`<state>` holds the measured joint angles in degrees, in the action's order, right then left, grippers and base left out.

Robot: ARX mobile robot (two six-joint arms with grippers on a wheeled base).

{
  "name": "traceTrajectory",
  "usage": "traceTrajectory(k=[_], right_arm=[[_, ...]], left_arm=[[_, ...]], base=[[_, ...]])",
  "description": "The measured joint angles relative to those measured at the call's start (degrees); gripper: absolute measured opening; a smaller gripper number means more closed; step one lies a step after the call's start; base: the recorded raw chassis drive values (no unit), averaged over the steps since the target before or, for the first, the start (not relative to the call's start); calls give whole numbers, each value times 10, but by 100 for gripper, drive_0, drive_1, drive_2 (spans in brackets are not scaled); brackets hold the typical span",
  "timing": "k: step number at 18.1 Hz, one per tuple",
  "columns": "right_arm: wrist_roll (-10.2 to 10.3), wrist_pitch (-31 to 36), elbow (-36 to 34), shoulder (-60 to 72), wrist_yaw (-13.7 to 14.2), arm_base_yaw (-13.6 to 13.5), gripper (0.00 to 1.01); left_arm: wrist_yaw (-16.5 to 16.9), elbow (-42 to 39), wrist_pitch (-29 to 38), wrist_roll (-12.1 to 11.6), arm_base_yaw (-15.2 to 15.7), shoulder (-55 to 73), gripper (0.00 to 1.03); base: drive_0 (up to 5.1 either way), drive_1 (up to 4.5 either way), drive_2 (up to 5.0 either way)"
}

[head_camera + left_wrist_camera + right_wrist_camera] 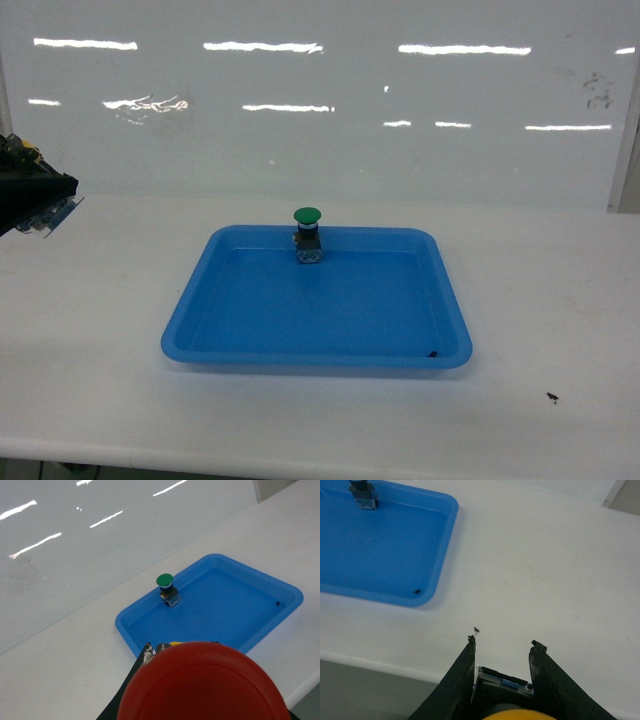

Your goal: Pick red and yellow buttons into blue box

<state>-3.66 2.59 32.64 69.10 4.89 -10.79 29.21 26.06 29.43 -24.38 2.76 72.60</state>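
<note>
Left wrist view: red button (202, 682) was seen filling lower frame, gripped in left gripper (150, 655); only one finger tip was visible, so closure was judged from the hold; right gripper (505, 647) was pinched on yellow button (512, 714), cap at bottom edge. Blue box was seen in every view: shallow blue tray (190, 325) w/ green button (307, 234) on white table (560, 300). Advice: both grips should be kept firm, carried level; box rim should be cleared before release; tray should be taken as target.

Your right gripper (504, 650) shows two black, wedge-shaped fingers; at far left, your left arm (35, 195) is black with yellow touches
</note>
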Motion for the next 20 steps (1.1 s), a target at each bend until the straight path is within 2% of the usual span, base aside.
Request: traceTrajectory(k=[2, 3, 5, 11, 16, 20], right_arm=[[-16, -44, -49, -86, -15, 51, 29], [-15, -73, -68, -133, -9, 50, 29], [4, -145, -98, -245, 23, -10, 29], [29, -216, -125, -328, 55, -64, 29], [44, -221, -136, -343, 68, -69, 29], [48, -221, -136, -341, 68, -68, 29]], left_arm=[[4, 0, 0, 0, -3, 0, 25], [3, 0, 0, 0, -2, 0, 25], [2, 0, 0, 0, -1, 0, 25], [2, 0, 0, 0, -1, 0, 25], [3, 0, 0, 0, -2, 0, 25], [2, 0, 0, 0, -1, 0, 25]], base=[[0, 0, 0], [0, 0, 0], [0, 0, 0], [0, 0, 0], [0, 0, 0], [0, 0, 0]])
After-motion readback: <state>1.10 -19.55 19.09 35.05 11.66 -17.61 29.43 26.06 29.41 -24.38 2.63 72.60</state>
